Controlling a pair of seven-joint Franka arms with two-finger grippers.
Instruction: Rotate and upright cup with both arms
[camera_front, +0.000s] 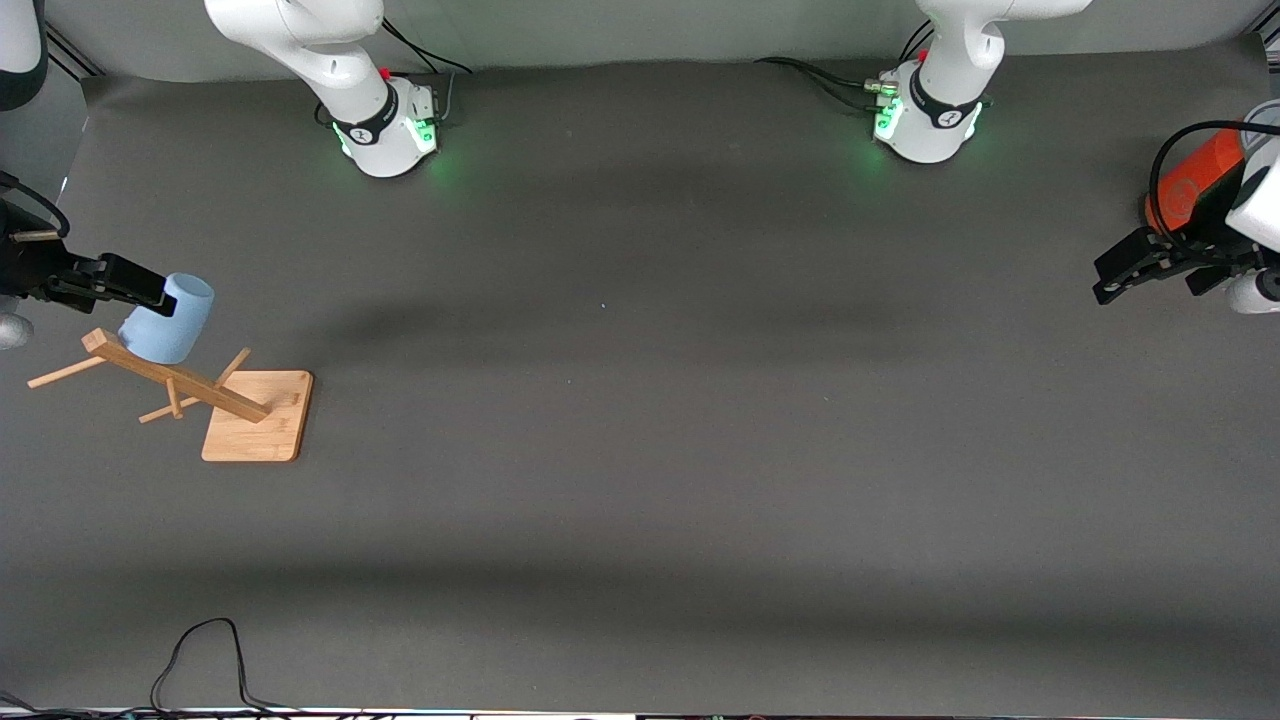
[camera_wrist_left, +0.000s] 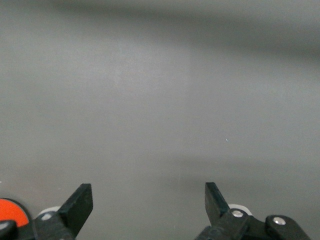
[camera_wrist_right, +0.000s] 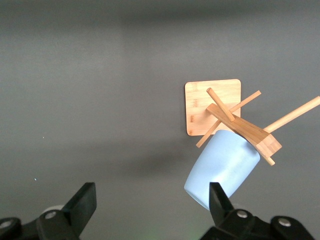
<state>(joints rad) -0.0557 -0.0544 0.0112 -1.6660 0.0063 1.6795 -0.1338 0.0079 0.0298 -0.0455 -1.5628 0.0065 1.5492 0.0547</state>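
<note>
- Front view: the cup (camera_front: 170, 322) is hanging tilted on a peg of the wooden rack (camera_front: 175, 380), which is standing on its square bamboo base (camera_front: 255, 418) toward the right arm's end of the table (camera_front: 640, 400). Its closed bottom is pointing up and toward the robots' bases, and its mouth is facing down toward the rack's post.
- Front view: the right gripper (camera_front: 140, 285) is reaching in from the view's edge and sitting just beside the cup's upper end; from here I cannot tell whether a finger is touching the cup. The right arm's base (camera_front: 390, 125) is glowing green.
- Front view: the left gripper (camera_front: 1125, 272) is hovering over the table at the left arm's end, well apart from the cup, with an orange cylinder (camera_front: 1190, 185) showing just beside the wrist. This arm is waiting.
- Left wrist view: the left gripper (camera_wrist_left: 149, 200) is standing with its fingers (camera_wrist_left: 80, 202) spread wide and nothing between them, over bare grey table (camera_wrist_left: 160, 100). An orange patch (camera_wrist_left: 12, 212) is peeking in at the picture's corner.
- Right wrist view: the right gripper (camera_wrist_right: 152, 202) is also standing wide open, gripping nothing. One fingertip (camera_wrist_right: 217, 197) is overlapping the cup (camera_wrist_right: 222, 170) at its rounded bottom, while the gap between the fingers is showing table and part of the cup's end. The cup is hanging from the rack (camera_wrist_right: 242, 127) over the bamboo base (camera_wrist_right: 210, 95).
</note>
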